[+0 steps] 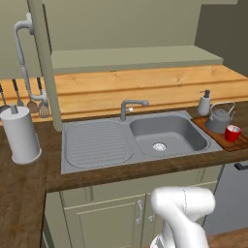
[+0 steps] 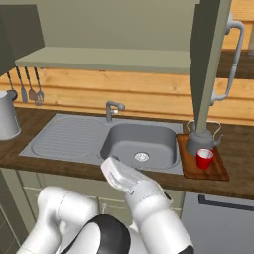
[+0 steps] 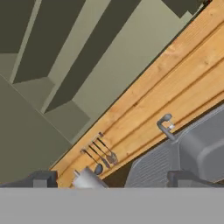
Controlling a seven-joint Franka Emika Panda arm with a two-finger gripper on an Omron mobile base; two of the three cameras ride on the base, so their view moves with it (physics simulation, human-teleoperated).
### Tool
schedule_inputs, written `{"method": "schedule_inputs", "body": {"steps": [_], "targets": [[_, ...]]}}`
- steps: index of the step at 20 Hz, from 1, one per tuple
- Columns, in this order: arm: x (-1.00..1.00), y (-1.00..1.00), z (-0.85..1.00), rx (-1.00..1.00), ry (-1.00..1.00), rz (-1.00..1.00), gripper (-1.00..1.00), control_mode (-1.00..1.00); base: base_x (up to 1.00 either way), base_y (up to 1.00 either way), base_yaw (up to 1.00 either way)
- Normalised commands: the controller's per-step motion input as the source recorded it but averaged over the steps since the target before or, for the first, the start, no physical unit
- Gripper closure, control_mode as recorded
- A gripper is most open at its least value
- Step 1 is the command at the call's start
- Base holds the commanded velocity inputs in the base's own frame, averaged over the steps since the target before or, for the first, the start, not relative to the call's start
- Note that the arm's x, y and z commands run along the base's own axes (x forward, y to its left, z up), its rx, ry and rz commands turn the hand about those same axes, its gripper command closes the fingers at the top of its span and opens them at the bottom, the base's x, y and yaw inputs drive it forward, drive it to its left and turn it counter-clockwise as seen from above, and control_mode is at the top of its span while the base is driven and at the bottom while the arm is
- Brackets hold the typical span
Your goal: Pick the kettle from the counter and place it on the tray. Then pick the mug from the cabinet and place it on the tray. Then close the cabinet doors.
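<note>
1. At the right edge of the left base view, the kettle (image 1: 220, 117) and the red mug (image 1: 232, 132) both stand on the tray (image 1: 217, 136), mug just in front of kettle. Judgement: both placements are done; closing the cabinet doors remains.
2. The left cabinet door (image 1: 44, 58) stands open, edge-on, at upper left of the left base view. The right cabinet door (image 2: 208, 64) stands open at upper right of the right base view, its long axis vertical, curved handle (image 2: 229, 59) on its right face.
3. The gripper (image 3: 111, 178) is spread wide and holds nothing; its finger tips (image 3: 41, 178) frame the faucet (image 3: 165, 127) and backsplash.
4. Judgement: the doors lie above and to either side of the claw; which is nearer cannot be told.
</note>
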Motion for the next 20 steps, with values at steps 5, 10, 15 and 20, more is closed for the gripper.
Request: {"method": "schedule_inputs", "body": {"steps": [5,10,15,20], "targets": [[0.17,-1.0,0.07,0.25,0.0,-0.12,-1.0,-1.0,0.0,0.0,0.0],[0.09,-1.0,0.19,0.34,0.0,-0.03,-1.0,-1.0,0.0,0.0,0.0],[0.04,-0.97,0.24,0.36,0.0,-0.02,-1.0,-1.0,0.0,0.0,0.0],[0.36,-0.76,0.35,0.35,0.06,0.0,-1.0,-1.0,0.0,0.0,0.0]]}}
